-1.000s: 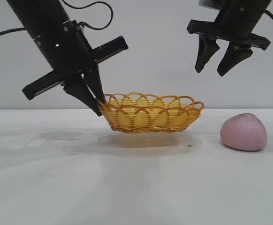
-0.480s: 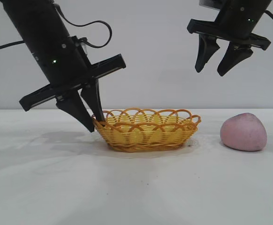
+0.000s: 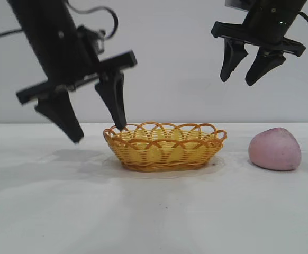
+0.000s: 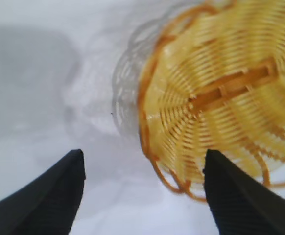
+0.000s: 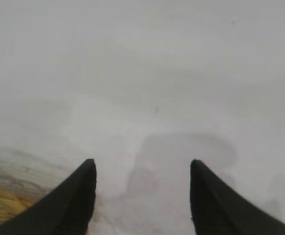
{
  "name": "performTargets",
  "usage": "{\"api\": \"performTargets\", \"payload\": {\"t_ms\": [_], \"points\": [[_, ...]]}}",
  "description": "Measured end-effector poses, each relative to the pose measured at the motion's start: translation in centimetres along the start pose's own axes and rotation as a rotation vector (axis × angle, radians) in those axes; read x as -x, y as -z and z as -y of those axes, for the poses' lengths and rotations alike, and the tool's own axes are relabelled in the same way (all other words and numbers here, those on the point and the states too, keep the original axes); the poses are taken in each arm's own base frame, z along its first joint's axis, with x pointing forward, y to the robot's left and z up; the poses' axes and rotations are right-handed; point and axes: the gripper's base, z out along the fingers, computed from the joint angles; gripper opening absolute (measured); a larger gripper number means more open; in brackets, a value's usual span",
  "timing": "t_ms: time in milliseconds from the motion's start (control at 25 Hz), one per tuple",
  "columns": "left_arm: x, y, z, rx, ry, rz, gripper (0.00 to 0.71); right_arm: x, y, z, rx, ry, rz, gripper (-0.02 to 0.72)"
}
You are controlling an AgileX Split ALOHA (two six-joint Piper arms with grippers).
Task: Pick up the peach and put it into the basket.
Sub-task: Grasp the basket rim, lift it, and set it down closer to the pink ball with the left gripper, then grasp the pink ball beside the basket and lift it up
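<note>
Up top, both my arms run out of the exterior view, so only their lower ends show. My left gripper (image 3: 98, 135) hangs spread wide with nothing in it, one finger (image 3: 114, 100) tipped right at the near end of the basket (image 3: 164, 146) rim; I cannot tell whether it touches. My left wrist camera catches only part of the basket (image 4: 221, 98), the far side cut off. My right gripper (image 3: 238, 82) hangs high above the gap between basket and peach (image 3: 275, 149), partly spread and holding nothing. The peach sits on the white table (image 3: 154, 211), well apart from the basket on its right side. My right wrist sees mostly bare table (image 5: 157, 73), with a blurred yellow patch at one corner. Behind is a plain pale wall (image 3: 175, 63).
</note>
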Motion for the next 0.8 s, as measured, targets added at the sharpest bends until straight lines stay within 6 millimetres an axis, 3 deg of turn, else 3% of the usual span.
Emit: {"api": "performTargets", "payload": {"t_ms": [240, 400, 800], "points": [[1.7, 3.7, -0.7, 0.194, -0.216, -0.134, 0.463, 0.0, 0.0, 0.0, 0.001, 0.000, -0.003, 0.362], [2.6, 5.2, -2.5, 0.322, -0.275, -0.144, 0.463, -0.1, 0.0, 0.0, 0.004, -0.001, -0.009, 0.362], [1.4, 8.0, -12.4, 0.316, -0.024, -0.232, 0.463, -0.2, 0.0, -0.1, 0.009, -0.001, -0.024, 0.362]]}}
